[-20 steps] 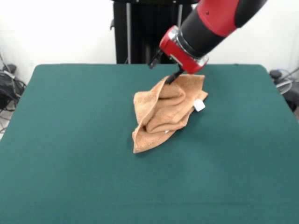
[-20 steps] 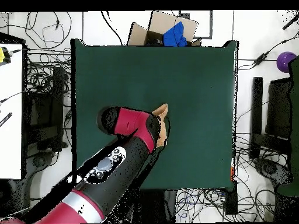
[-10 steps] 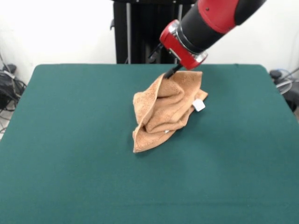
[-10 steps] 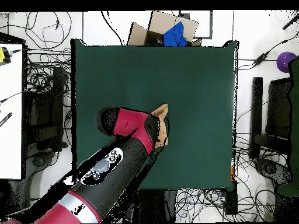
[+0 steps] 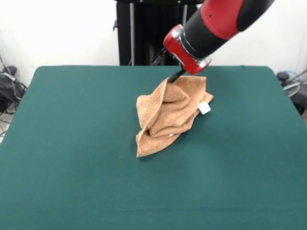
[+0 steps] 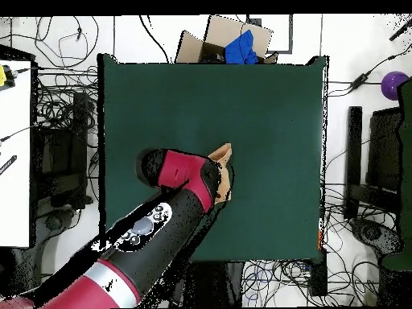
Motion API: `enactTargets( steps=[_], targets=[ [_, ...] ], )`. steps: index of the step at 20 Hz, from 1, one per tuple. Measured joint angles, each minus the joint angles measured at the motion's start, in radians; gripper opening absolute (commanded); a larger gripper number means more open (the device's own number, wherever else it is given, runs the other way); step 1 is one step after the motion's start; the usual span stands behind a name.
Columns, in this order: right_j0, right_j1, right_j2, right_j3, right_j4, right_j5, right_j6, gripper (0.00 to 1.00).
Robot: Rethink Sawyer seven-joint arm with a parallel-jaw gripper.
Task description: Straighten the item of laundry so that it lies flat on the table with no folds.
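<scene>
The orange-tan towel (image 5: 170,114) lies crumpled near the middle of the green desk (image 5: 72,143), its white tag (image 5: 205,108) unreadable, the gripper (image 5: 173,76) at its far edge, grip indiscernible.

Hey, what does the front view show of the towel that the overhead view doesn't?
Only the front view shows nearly the whole towel: crumpled in thick folds, with its small white tag at one side, and the gripper at its raised far corner.

Only the overhead view shows the full table, with a cardboard box and cables on the floor around it. There the arm covers most of the towel, leaving a tan tip.

Both show the towel bunched, not flat, near the table's middle, with the red and black arm above it.
</scene>
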Motion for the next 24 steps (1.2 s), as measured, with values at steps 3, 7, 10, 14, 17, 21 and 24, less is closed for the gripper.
enactTargets(
  steps=[3,7,10,14,17,21,24],
  targets=[
    [-0.004,0.000,0.001,0.003,0.007,-0.015,0.000,1.00],
    [-0.014,-0.004,0.010,0.011,0.009,-0.079,0.000,0.00],
    [-0.019,-0.007,0.015,0.012,0.009,-0.102,0.000,0.00],
    [-0.041,-0.024,0.039,0.013,0.008,-0.150,0.000,0.00],
    [-0.067,-0.052,0.069,0.018,0.008,-0.166,0.000,0.00],
    [-0.089,-0.080,0.095,0.029,0.008,-0.168,0.000,0.00],
    [-0.109,-0.108,0.120,0.045,0.008,-0.168,0.000,0.00]
  ],
)
